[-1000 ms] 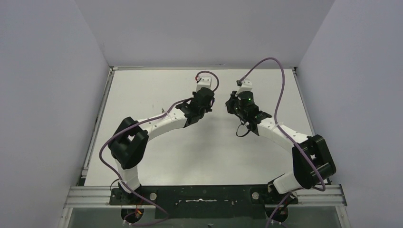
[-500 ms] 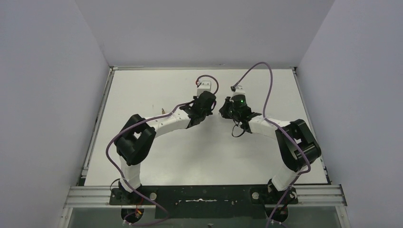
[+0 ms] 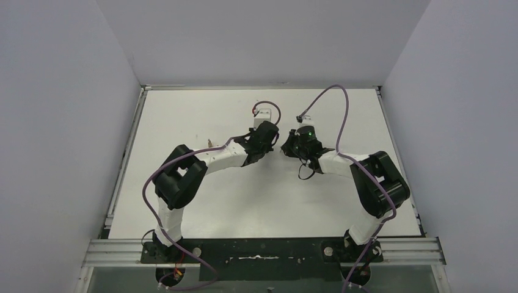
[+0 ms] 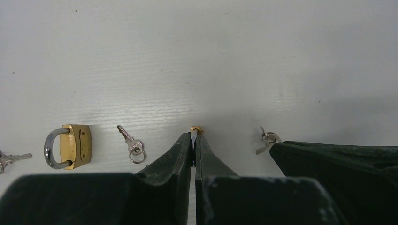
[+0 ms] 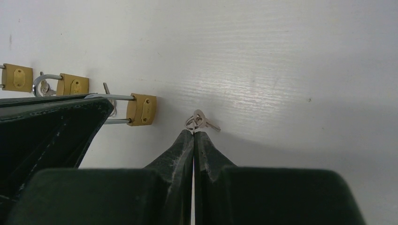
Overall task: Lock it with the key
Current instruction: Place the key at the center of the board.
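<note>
Both arms have come down over the last second, the right one drawing its elbow inward. The two wrists now stand close together over the middle of the table (image 3: 256, 201).

The left gripper (image 4: 193, 140) has its fingers pressed together with no gap. A sliver of brass shows just past their tips; it is the body of the nearest padlock (image 5: 141, 109). The right wrist view shows this padlock held up off the table with its shackle drawn out, the two rods running in under the left gripper. The fingers pinch the shackle.

The right gripper (image 5: 194, 138) is closed as well. Its tips meet the ring of a key (image 5: 201, 121) that hangs from them just beside the nearest padlock, off its body end.

Three padlocks are in view: the nearest one, in the left gripper, a second padlock (image 5: 72, 84) beyond its shackle end, and a third padlock (image 5: 17, 77) farther out the same way. There are three keys too: the one at the right gripper, a second key (image 4: 131, 142) between the nearest padlock and the second, and a third key (image 4: 13, 158) past the second padlock.
</note>
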